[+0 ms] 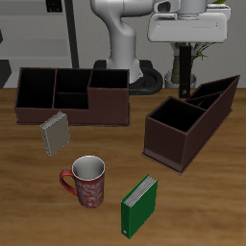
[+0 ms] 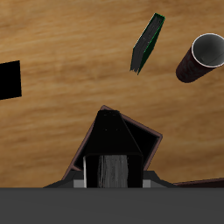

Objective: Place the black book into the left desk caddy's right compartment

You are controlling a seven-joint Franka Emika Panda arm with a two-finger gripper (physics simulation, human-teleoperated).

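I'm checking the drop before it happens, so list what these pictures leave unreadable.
1. Pincer fingertips: wrist view, the held black book covers them; exterior view, too small.
2. Left desk caddy compartment floors: exterior view, walls and shadow hide them.
3. Grey book cover: exterior view, too small to read.

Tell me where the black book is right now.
The black book hangs upright in the tool, above the right caddy, farther back than the mug and green book.
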